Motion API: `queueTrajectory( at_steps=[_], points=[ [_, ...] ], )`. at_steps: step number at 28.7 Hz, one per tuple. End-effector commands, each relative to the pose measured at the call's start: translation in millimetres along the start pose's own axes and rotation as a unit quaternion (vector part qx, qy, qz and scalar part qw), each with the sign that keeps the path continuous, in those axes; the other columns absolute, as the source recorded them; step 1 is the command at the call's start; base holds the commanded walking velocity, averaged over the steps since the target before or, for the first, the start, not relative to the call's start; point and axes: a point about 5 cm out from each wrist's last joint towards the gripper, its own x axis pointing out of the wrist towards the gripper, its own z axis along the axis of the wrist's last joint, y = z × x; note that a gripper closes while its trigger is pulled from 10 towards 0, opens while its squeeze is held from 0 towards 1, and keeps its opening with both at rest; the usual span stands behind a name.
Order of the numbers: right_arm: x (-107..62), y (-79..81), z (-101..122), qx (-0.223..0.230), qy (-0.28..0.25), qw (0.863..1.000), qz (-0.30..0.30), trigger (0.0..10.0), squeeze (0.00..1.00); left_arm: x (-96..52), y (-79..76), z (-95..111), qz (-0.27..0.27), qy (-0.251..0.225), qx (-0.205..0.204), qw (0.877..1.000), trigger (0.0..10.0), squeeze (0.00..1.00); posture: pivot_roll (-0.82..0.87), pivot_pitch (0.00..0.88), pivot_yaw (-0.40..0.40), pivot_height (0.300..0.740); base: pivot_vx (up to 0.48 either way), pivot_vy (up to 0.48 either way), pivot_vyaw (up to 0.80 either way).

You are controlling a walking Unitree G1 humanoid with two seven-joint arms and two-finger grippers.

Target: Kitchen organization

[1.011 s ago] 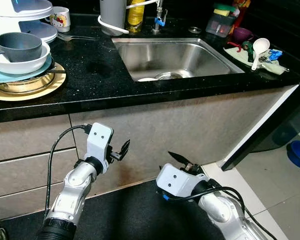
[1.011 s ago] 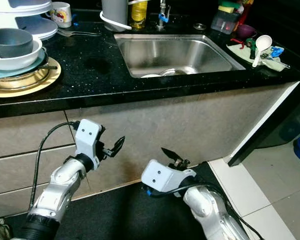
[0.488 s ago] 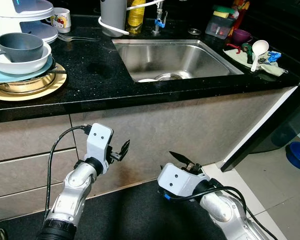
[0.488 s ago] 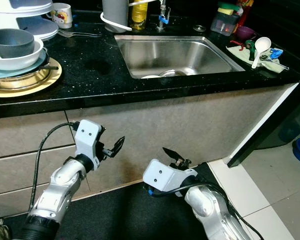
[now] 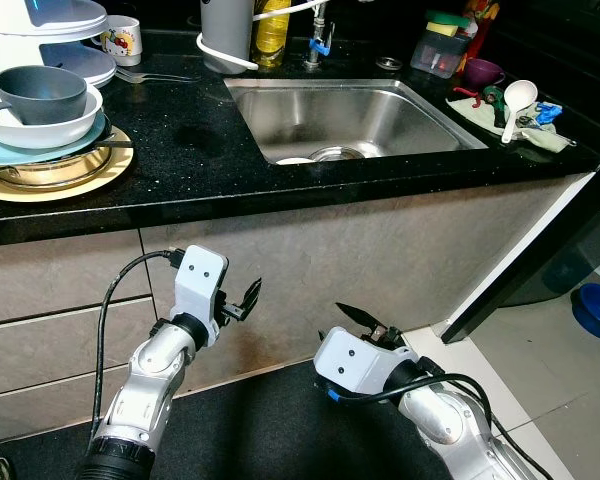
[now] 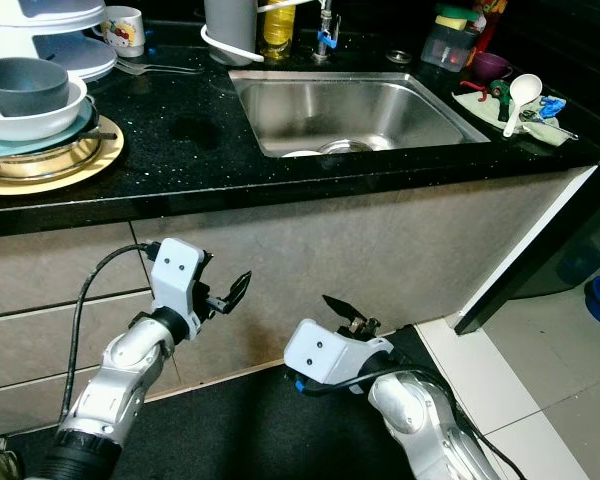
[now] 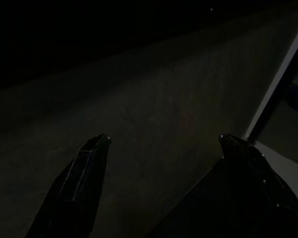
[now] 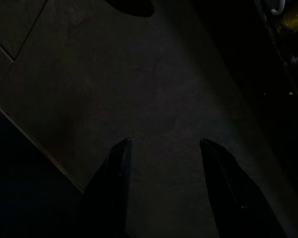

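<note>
Two low grippers, left gripper (image 5: 248, 298) and right gripper (image 5: 365, 320), one sink (image 5: 435, 118).

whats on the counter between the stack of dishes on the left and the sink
Metal cutlery: in the left eye view, the stretch of black counter between the stacked dishes and the sink is otherwise bare.

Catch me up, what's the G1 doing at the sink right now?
Nothing is being handled. The robot stands facing the counter, with both arms held low in front of the cabinet face. The left end effector and the right end effector are both open and empty, below counter level. On the counter, a stack of dishes sits to the left of the sink, and a white ladle lies to its right.
</note>
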Motion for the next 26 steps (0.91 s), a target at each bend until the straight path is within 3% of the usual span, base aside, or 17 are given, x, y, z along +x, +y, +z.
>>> queueTrajectory(
  at_steps=[1, 9, 14, 16, 18, 19, 21, 24, 25, 26],
  points=[
    [-1.5, -0.4, -2, 0.003, 0.005, 1.000, 0.000, 10.0, 0.00, -0.1, -0.2, 4, 0.000, -0.008, 0.001, 1.000, 10.0, 0.00, 0.05, 0.048, -0.138, 0.740, 0.000, 0.000, 0.00],
    [-1.6, 4.6, 2, 0.003, 0.000, 1.000, -0.001, 10.0, 0.00, -1.0, -3.7, 2, -0.016, -0.005, 0.003, 1.000, 10.0, 0.00, 0.07, 0.033, -0.129, 0.740, 0.000, 0.000, 0.00],
    [-3.7, 3.6, 4, -0.021, -0.005, 0.999, -0.027, 10.0, 0.00, 3.9, -12.8, 4, -0.035, -0.007, -0.009, 0.999, 10.0, 0.00, 0.07, 0.026, -0.127, 0.740, 0.000, 0.000, 0.00],
    [-4.2, -2.0, 1, 0.048, 0.000, 0.998, -0.047, 10.0, 0.00, 3.2, -16.0, 5, -0.041, -0.008, -0.007, 0.999, 10.0, 0.00, 0.07, 0.027, -0.124, 0.740, 0.000, 0.000, 0.00],
    [-4.4, -17.0, -7, 0.171, 0.016, 0.980, -0.104, 10.0, 0.00, 0.2, -19.9, 3, -0.048, -0.004, -0.010, 0.999, 10.0, 0.00, 0.07, 0.029, -0.124, 0.740, 0.000, 0.000, 0.00],
    [-4.8, -29.4, -11, 0.230, 0.016, 0.962, -0.143, 10.0, 0.00, -3.2, -22.6, -1, -0.052, 0.002, -0.009, 0.999, 10.0, 0.00, 0.08, 0.031, -0.124, 0.740, 0.000, 0.000, 0.00],
    [-4.8, -29.4, -11, 0.230, 0.016, 0.962, -0.143, 10.0, 0.00, -3.2, -22.6, -1, -0.052, 0.002, -0.009, 0.999, 10.0, 0.00, 0.08, 0.031, -0.124, 0.740, 0.000, 0.000, 0.00],
    [-7.4, -72.4, -28, 0.392, 0.001, 0.884, -0.255, 10.0, 0.00, -17.6, -25.2, -11, -0.036, 0.018, -0.016, 0.999, 10.0, 0.00, 0.09, 0.042, -0.133, 0.740, 0.000, 0.000, 0.00],
    [-6.8, -79.1, -31, 0.418, 0.000, 0.866, -0.274, 10.0, 0.00, -20.6, -23.8, -13, -0.026, 0.023, -0.019, 0.999, 10.0, 0.00, 0.09, 0.042, -0.133, 0.740, 0.000, 0.000, 0.00],
    [-6.8, -79.1, -31, 0.418, 0.000, 0.866, -0.274, 10.0, 0.00, -20.6, -23.8, -13, -0.026, 0.023, -0.019, 0.999, 10.0, 0.00, 0.09, 0.042, -0.133, 0.740, 0.000, 0.000, 0.00]
  ],
)
